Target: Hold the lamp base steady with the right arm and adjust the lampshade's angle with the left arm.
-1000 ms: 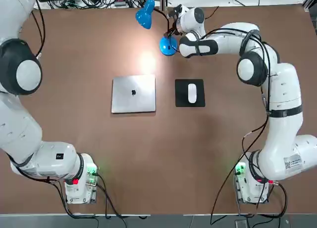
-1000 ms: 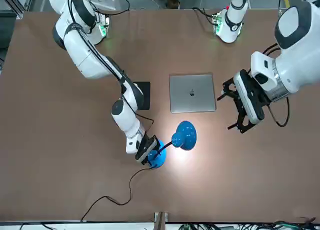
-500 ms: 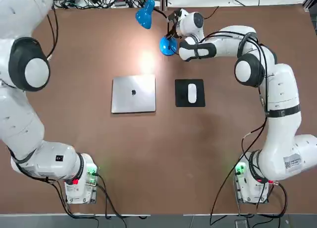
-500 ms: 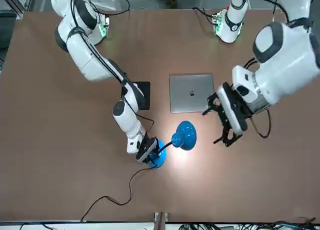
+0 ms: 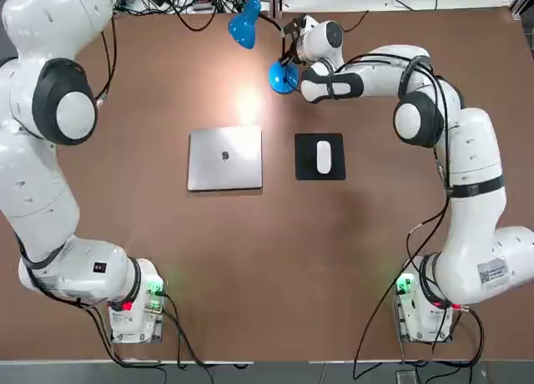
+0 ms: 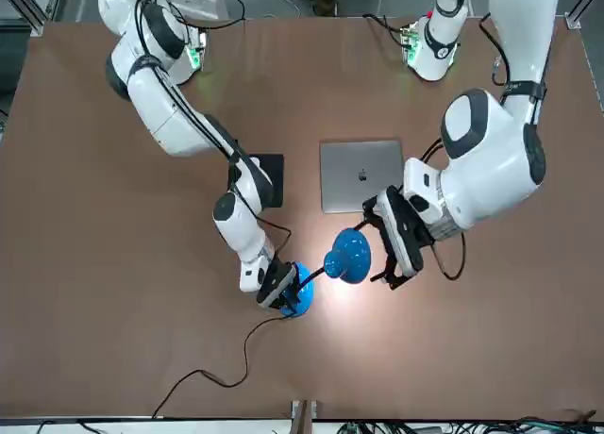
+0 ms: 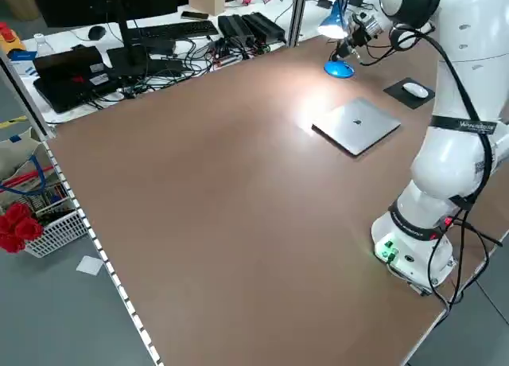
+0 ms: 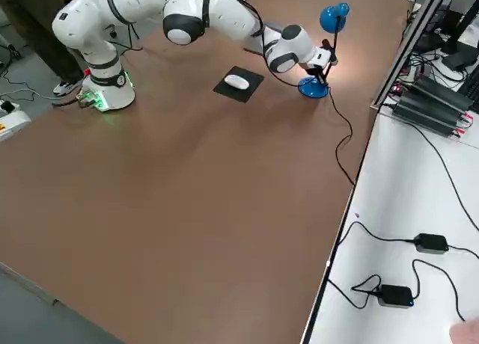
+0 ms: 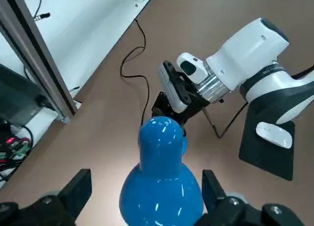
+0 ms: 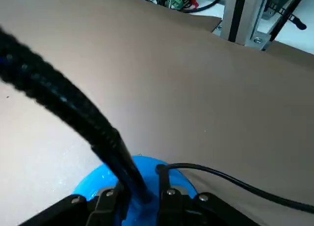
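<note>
Blue shade (image 9: pixel 162 182) sits between my left gripper's (image 9: pixel 147 199) wide-open fingers, long axis pointing away from them; right gripper (image 6: pixel 279 288) pinches the base (image 6: pixel 296 302) on the table

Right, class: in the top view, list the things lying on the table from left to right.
Laptop → lamp base → mouse on its mat.
</note>
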Motion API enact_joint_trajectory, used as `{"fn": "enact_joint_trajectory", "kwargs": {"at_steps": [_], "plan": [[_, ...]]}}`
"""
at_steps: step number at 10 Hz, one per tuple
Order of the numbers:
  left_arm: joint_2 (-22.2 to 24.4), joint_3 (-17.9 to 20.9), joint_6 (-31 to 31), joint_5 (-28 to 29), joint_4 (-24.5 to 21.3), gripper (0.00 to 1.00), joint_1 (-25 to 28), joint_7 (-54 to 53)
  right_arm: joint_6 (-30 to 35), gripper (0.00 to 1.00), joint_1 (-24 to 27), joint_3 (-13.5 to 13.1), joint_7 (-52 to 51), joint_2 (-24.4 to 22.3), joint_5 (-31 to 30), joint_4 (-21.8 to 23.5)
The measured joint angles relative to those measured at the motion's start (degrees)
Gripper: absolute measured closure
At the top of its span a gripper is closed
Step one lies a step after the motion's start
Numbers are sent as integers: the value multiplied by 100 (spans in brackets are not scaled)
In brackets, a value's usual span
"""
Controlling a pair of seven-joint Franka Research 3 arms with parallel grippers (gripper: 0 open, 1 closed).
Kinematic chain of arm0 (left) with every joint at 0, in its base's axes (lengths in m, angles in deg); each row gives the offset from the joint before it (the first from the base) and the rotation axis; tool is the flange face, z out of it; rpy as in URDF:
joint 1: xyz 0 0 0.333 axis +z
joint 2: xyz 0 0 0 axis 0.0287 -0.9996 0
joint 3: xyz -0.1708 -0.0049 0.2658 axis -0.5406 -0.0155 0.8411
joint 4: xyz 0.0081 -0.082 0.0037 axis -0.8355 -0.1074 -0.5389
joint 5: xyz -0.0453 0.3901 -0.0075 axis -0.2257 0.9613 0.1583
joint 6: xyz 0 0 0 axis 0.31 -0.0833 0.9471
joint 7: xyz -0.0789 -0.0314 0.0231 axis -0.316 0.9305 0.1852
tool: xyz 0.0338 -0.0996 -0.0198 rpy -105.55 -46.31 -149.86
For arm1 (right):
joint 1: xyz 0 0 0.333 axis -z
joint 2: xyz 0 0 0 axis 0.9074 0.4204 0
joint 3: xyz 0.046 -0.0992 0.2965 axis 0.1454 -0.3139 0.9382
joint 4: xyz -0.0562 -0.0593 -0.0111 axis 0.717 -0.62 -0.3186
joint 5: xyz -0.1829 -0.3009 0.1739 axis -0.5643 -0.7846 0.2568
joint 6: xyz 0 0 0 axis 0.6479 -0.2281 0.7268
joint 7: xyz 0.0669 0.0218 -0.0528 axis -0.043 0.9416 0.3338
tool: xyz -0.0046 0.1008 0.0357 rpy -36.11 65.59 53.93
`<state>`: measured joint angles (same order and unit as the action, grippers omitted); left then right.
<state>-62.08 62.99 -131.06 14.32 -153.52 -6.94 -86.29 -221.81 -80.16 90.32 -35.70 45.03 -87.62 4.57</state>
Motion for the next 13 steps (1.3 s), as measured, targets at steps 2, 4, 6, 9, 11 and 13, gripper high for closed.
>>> {"fn": "enact_joint_trajectory", "kwargs": {"at_steps": [2, 4, 6, 9, 11, 13], "plan": [[-123, -27, 0, -61, 8, 1, 1, -102, -13, 75, -4, -3, 0, 8, 0, -4], [-162, -105, 4, -65, 9, 1, -17, -138, -111, 81, -18, -14, 0, 41, 0, -4], [-285, -119, 3, -69, 6, 1, -104, -137, -170, 84, -24, -20, 0, 60, 0, -9], [-555, -129, -72, -70, 15, 1, -148, -138, -169, 85, -26, -23, 0, 63, 0, -17], [-591, -131, -169, -70, 23, 1, -187, -138, -169, 85, -26, -23, 0, 64, 0, -19], [-617, -131, -316, -70, 28, 1, -231, -138, -169, 85, -27, -23, 0, 64, 0, -19]]}}
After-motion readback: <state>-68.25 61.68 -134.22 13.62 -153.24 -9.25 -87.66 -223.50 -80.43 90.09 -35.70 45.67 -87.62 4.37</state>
